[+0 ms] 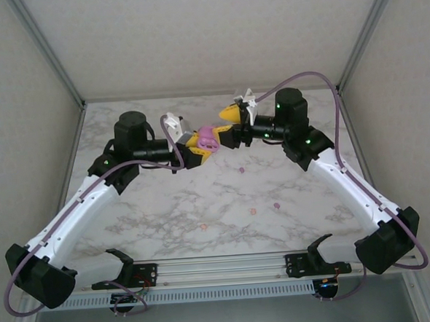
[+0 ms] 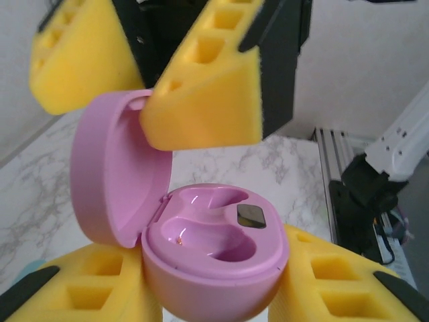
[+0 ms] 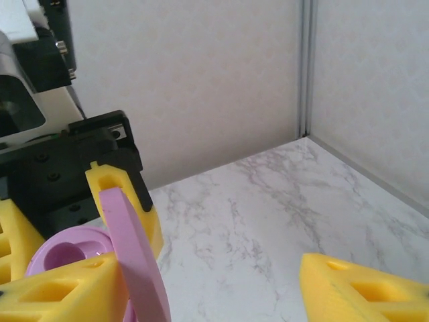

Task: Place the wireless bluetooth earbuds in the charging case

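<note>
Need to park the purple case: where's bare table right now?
Free: marble between the left arm and the orange bud; back strip along the wall. Crowded: right of centre, three more buds scattered; above mid-table, the left gripper holds the open purple case, right gripper at its lid.

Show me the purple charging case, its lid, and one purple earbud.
purple charging case (image 2: 211, 282): left wrist view, front wall of base.
lid (image 2: 112, 173): left wrist view, inner face.
purple earbud (image 1: 277, 205): top view, whole bud.

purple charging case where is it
Top view, centre rear: the purple oval plastic charging case, lid open, sits in the left claw, right claw beside it.
</note>
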Available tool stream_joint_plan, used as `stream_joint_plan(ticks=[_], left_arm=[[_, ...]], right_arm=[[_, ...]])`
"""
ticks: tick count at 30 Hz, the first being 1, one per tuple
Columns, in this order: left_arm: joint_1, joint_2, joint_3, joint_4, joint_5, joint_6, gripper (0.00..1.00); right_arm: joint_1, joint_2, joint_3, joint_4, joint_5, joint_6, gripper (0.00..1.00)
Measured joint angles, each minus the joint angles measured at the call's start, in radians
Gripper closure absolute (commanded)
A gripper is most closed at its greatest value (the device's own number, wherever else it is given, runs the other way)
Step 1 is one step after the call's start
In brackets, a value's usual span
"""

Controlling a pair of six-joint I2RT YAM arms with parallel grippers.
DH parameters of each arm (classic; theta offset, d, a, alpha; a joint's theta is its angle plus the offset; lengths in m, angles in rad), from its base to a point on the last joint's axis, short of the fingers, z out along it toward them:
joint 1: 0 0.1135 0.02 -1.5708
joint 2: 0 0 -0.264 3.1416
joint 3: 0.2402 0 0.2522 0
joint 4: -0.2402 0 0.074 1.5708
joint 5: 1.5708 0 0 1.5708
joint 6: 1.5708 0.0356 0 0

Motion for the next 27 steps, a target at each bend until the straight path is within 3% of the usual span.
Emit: stream_joint_plan(ticks=[9, 12, 17, 20, 27], left_arm=[[0.000, -0.026, -0.131, 0.261, -0.084, -0.193, 0.80], [0.000, -0.031, -0.187, 0.347, -0.136, -0.260, 0.81], [0.000, -0.031, -0.221, 0.439, -0.190, -0.337, 0.81], [0.000, -0.039, -0.229, 0.474, -0.215, -0.364, 0.81], [0.000, -0.086, -0.250, 0.504, -0.250, -0.398, 0.81]], right_arm=[[0.000, 0.008, 0.069, -0.057, 0.018, 0.101, 0.19], [0.000, -0.007, 0.087, -0.082, 0.032, 0.152, 0.02], [-0.004, -0.108, 0.083, -0.161, 0.213, 0.227, 0.01], [-0.031, -0.201, 0.043, -0.211, 0.371, 0.285, 0.01], [-0.240, -0.158, -0.014, -0.513, 0.566, 0.499, 0.30]])
